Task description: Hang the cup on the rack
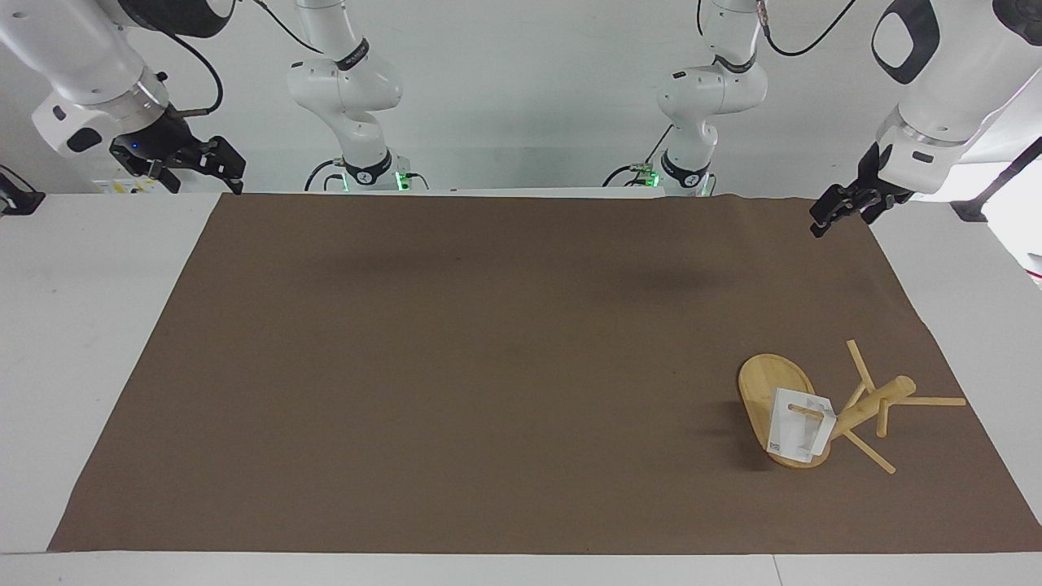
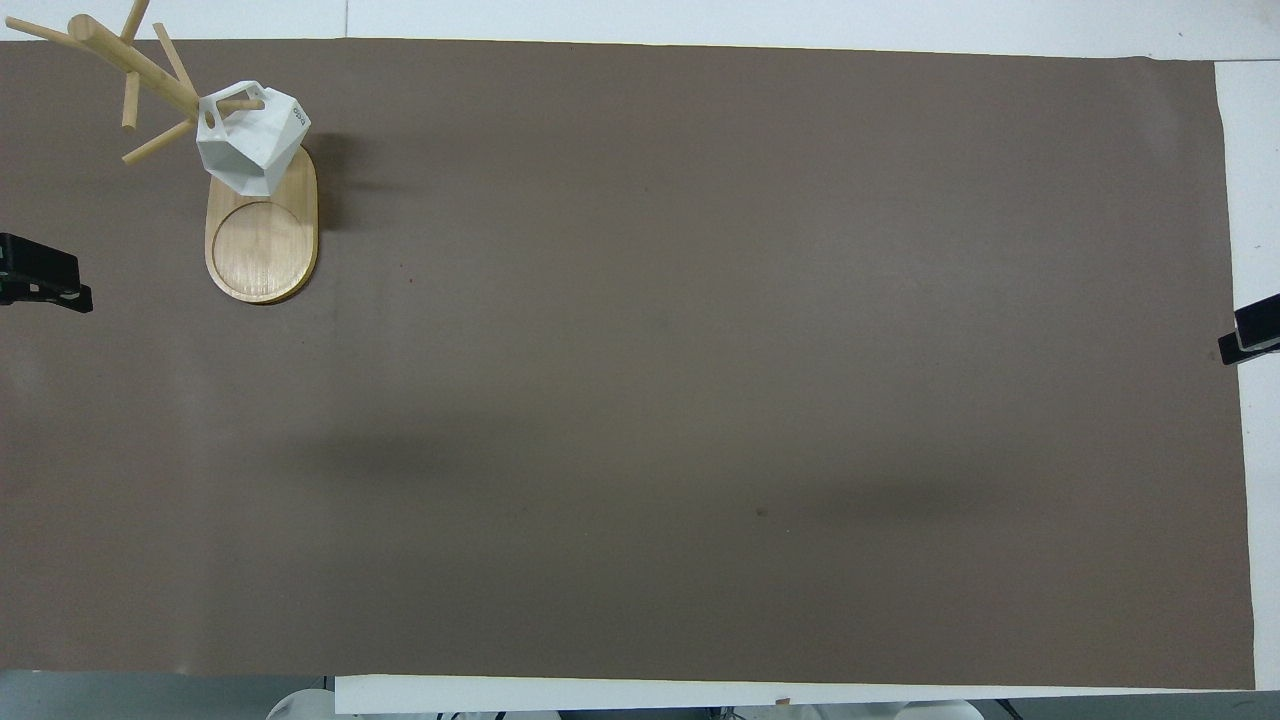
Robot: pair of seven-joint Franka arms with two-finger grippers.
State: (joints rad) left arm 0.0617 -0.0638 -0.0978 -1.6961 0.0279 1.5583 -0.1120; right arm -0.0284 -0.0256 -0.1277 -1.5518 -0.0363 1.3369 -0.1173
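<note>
Bamboo rack (image 1: pixel 781 399) stands at the lower right of the facing frame and the upper left of the overhead frame (image 2: pixel 262 240), on the brown mat (image 1: pixel 488 366) covering the white desk (image 1: pixel 81 325). Oval base flat on the mat, the post with its thin pegs rising from the end of the base farther from the robots. White faceted cup (image 1: pixel 800 425) hangs on one peg by its pierced handle, peg passing through the handle, cup body over the base near the post; in the overhead frame (image 2: pixel 250 135) it covers the upper end of the base.

Left gripper (image 1: pixel 840 209) is up in the air at the upper right of the facing frame, over the mat's edge, well apart from cup and rack, holding nothing; its fingers are open. In the overhead frame only its tip shows at the left edge (image 2: pixel 40 282).

Right gripper (image 1: pixel 213 161) waits in the air at the upper left of the facing frame, over the desk beside the mat corner, fingers spread apart, empty, at the opposite end of the desk from the cup. Its tip shows at the right edge of the overhead frame (image 2: pixel 1255 335).
</note>
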